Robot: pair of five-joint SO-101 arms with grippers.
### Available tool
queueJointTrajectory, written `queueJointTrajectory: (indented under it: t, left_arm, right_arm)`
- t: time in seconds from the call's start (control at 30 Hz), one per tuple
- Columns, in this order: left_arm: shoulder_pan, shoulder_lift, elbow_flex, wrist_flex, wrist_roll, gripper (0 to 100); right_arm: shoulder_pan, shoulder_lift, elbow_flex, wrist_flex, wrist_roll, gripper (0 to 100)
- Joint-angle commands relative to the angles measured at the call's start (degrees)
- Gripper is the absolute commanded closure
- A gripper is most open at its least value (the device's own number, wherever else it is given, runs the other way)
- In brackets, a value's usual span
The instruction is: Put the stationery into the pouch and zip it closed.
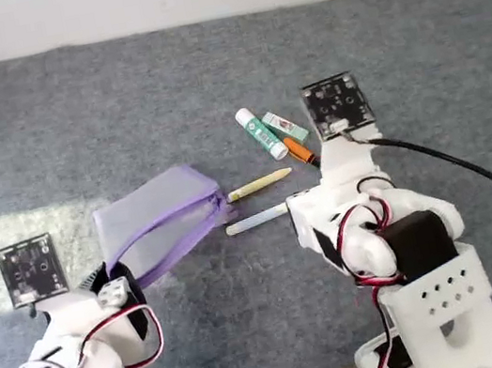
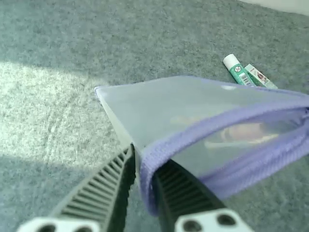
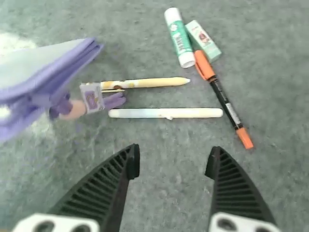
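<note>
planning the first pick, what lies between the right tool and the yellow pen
A pale pen lies between the open right tool and the yellow pen, roughly parallel to it, as the right wrist view shows.

Pouch (image 1: pixel 162 220) left; far pen (image 1: pixel 260 184), near pen (image 1: pixel 257 221) just right of it; glue stick (image 1: pixel 261 134), marker (image 1: pixel 298 149) behind them.

Right arm (image 1: pixel 401 252): white shell; red wires and black cable ran behind the claw (image 3: pixel 174 150).
Fingers (image 3: pixel 111 183): were black, ribbed.
</note>
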Motion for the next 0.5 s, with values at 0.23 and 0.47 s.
queueJointTrajectory:
  t: [0.23, 0.47]
  left_arm:
    - [-0.18, 2.9, -1.98, -1.32, 1.05, 99]
    - [-0.18, 2.9, -1.71, -1.32, 1.23, 99]
  right_arm:
    - [7.69, 25.8, -17.41, 0.04, 4.66, 81.9]
    - [9.36, 53.67, -40.79, 1.98, 11.43, 81.9]
